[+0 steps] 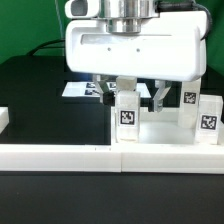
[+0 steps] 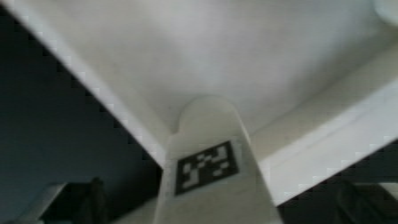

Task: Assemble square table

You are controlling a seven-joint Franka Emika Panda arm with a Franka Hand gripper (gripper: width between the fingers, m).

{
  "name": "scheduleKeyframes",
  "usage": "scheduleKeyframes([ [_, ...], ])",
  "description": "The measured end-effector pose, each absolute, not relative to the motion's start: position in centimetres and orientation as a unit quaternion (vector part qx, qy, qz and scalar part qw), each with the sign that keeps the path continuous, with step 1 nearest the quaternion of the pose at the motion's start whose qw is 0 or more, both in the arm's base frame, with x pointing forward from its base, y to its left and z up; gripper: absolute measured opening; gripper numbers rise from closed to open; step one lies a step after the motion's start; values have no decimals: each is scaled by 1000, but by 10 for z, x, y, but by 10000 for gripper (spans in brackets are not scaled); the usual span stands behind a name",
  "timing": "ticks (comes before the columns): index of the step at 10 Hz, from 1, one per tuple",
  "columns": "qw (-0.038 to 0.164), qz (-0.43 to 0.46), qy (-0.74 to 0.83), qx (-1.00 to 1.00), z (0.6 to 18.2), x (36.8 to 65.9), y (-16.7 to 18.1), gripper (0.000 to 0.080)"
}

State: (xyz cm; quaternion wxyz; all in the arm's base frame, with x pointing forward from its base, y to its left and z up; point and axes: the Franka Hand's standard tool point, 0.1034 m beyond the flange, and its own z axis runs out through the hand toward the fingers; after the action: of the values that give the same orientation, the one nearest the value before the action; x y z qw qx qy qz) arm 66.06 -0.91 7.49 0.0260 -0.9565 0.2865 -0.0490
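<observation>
The white square table top lies at the exterior view's right, against the white rail. A white leg block with a black-and-white tag stands upright on it. My gripper hangs straight above this leg, a finger on either side. In the wrist view the leg rises between the dark fingers, with a gap on each side, and the table top fills the background. The gripper is open and holds nothing. Two more tagged legs stand on the top farther to the exterior view's right.
A long white rail runs across the front of the black table. The marker board lies behind the gripper. A small white part sits at the exterior view's left edge.
</observation>
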Motion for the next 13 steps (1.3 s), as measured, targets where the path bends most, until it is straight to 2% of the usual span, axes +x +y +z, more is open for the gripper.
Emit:
scheduleKeyframes([
  [2,12,-70,98,-993,72,667,-16,649],
  [3,12,-70,99,-993,72,667,-16,649],
  [4,13,-70,109,-991,72,667,-16,551],
  [5,13,-70,115,-991,72,667,-16,551],
  [7,20,-69,203,-977,72,666,-16,283],
  [10,28,-66,311,-948,72,666,-15,287],
  [13,39,-40,558,-828,71,668,-11,287],
])
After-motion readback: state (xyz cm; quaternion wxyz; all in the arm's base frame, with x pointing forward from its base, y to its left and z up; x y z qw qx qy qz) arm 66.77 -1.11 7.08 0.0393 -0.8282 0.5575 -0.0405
